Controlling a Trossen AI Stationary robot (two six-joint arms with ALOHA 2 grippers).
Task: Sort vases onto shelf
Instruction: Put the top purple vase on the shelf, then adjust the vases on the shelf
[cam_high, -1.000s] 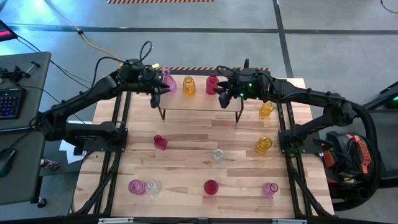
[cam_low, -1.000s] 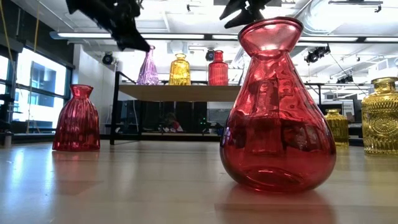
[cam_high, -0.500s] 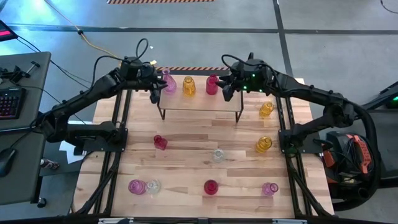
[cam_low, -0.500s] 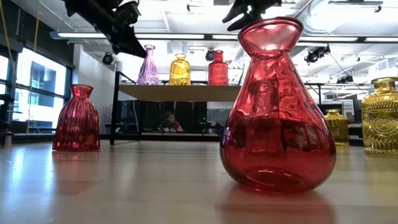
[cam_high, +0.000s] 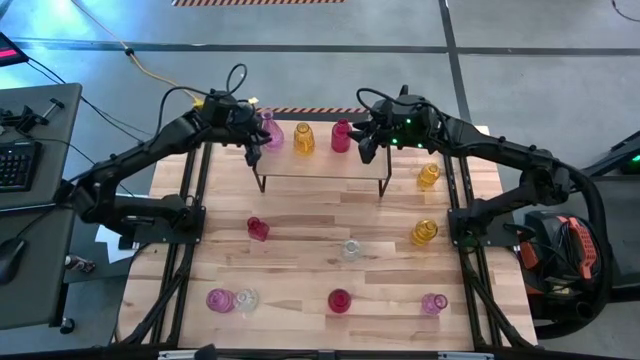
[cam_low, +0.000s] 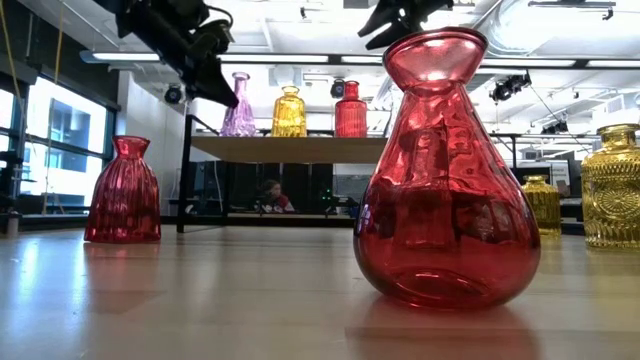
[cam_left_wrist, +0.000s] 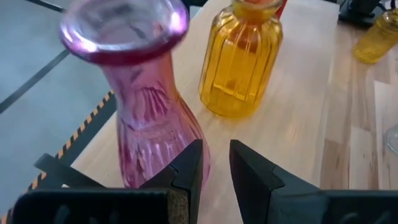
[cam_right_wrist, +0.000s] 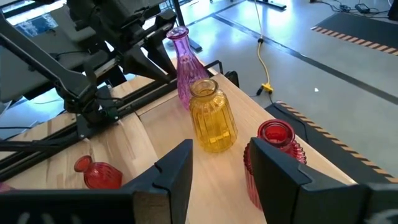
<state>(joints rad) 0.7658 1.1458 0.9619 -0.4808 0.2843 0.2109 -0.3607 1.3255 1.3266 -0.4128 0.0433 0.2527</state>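
Shelf (cam_high: 320, 165) at the table's far edge: we count three vases, pink (cam_high: 270, 132), amber (cam_high: 304, 138), red (cam_high: 341, 136). Nine remain on the table. Left gripper (cam_high: 250, 143) and right gripper (cam_high: 365, 143): fingers parted, empty.

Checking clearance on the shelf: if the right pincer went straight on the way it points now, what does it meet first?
Probably the amber vase. In the right wrist view it stands just beyond the gap of the right pincer, with the red vase close beside one finger, which might clip it first. Depth is hard to judge.
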